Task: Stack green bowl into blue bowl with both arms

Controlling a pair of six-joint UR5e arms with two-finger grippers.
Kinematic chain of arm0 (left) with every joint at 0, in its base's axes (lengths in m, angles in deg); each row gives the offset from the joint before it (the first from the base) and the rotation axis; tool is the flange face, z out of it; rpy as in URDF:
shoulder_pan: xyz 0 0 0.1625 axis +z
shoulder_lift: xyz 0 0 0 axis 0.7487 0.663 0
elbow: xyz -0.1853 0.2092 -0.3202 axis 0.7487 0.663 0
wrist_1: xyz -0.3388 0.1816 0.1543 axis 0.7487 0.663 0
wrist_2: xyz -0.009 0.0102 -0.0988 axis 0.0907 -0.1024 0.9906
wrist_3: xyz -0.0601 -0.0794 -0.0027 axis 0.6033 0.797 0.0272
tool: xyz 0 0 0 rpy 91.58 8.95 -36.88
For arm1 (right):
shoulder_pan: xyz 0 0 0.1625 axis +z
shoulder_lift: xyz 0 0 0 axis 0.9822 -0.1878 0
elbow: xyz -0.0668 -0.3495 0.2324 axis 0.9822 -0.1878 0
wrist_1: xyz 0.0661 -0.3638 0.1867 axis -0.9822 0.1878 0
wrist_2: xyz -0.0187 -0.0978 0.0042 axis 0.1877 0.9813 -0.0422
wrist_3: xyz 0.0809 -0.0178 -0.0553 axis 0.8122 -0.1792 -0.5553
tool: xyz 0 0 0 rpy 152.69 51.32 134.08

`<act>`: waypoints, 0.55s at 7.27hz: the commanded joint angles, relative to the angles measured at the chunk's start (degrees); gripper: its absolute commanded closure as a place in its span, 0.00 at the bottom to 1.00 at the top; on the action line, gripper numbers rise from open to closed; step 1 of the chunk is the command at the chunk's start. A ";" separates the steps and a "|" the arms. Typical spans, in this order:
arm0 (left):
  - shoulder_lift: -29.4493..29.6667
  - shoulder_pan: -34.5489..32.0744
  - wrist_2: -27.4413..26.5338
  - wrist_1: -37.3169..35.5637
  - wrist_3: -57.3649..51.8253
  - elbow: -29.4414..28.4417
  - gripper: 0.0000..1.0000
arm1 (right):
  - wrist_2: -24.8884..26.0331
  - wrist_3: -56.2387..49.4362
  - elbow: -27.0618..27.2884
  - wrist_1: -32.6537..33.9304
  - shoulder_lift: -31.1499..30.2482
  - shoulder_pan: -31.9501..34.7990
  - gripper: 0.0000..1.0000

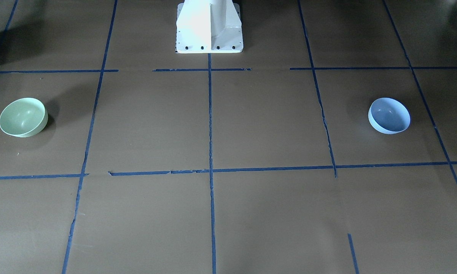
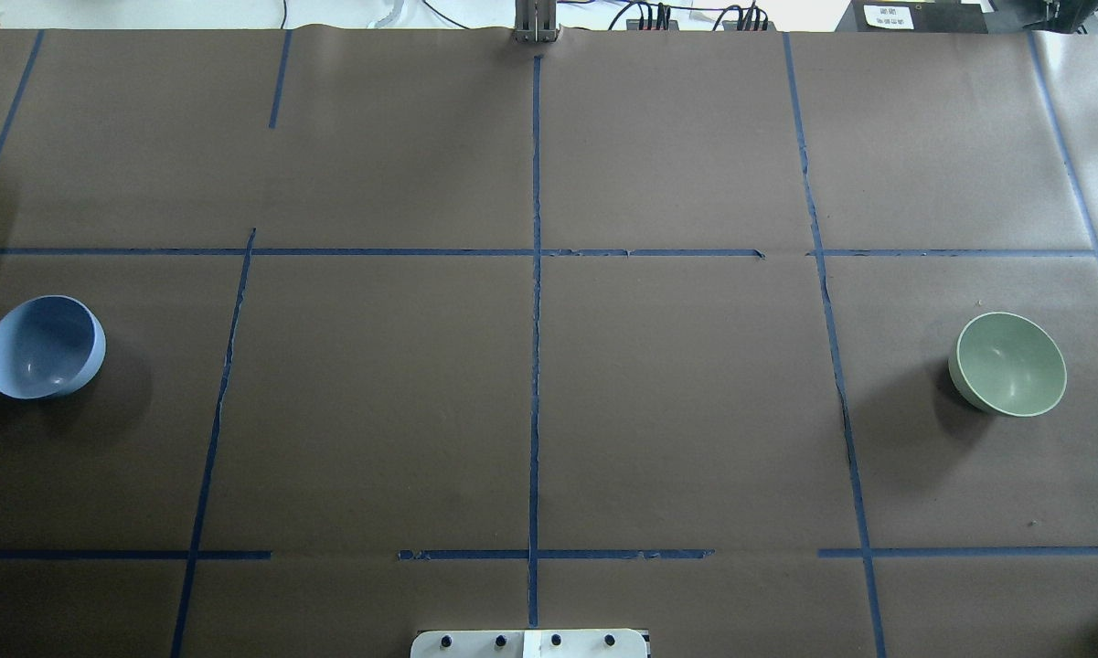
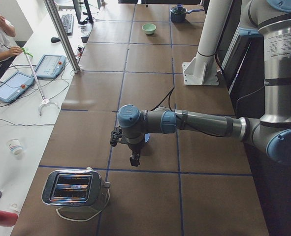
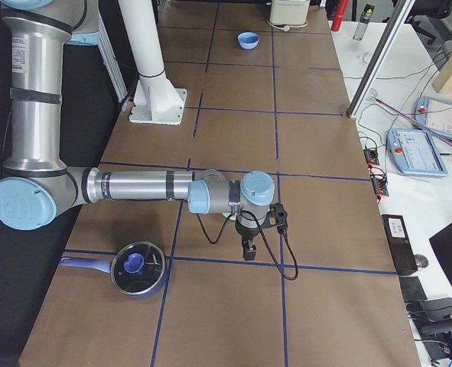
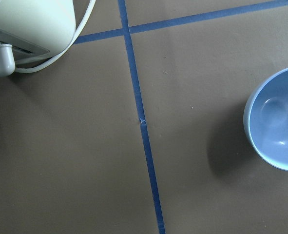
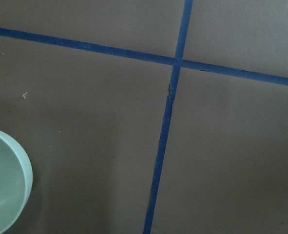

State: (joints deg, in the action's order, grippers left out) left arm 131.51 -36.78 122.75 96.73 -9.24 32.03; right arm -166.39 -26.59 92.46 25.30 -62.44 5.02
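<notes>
The green bowl (image 1: pixel 23 117) (image 2: pixel 1010 364) sits upright on the brown table at the robot's right end; its rim shows at the lower left of the right wrist view (image 6: pixel 7 187). At the opposite end stands the blue bowl (image 1: pixel 389 115) (image 2: pixel 44 347), also upright and at the right edge of the left wrist view (image 5: pixel 275 126). The left gripper (image 3: pixel 134 158) hangs over the table close to the blue bowl. Near the green bowl hangs the right gripper (image 4: pixel 248 248). Both show only in the side views, so I cannot tell whether either is open or shut.
A chrome toaster (image 3: pixel 75 188) with a white cable stands at the table's left end near the blue bowl. A blue lidded pot (image 4: pixel 138 269) sits at the right end. The white robot base (image 1: pixel 209 26) stands mid-table. A person and teach pendants (image 3: pixel 12 86) are beside the table.
</notes>
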 commanded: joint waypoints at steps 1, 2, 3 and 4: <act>0.00 0.09 -0.09 -0.04 0.00 0.67 0.00 | -0.09 0.00 0.37 0.00 0.05 0.00 0.00; 0.00 0.09 -0.61 -0.04 0.09 0.50 0.00 | 0.00 0.00 0.63 0.00 0.13 0.00 0.00; 0.35 0.17 -0.79 0.05 0.44 0.50 0.00 | -0.09 0.00 0.90 0.00 0.57 -0.09 0.00; 2.44 0.09 -0.79 2.40 0.44 0.32 0.00 | -0.09 0.09 1.25 -0.09 0.92 -0.09 0.00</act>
State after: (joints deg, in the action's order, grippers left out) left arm 132.30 -36.66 122.09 97.39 -8.93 32.48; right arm -166.45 -26.56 93.32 25.28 -61.94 4.98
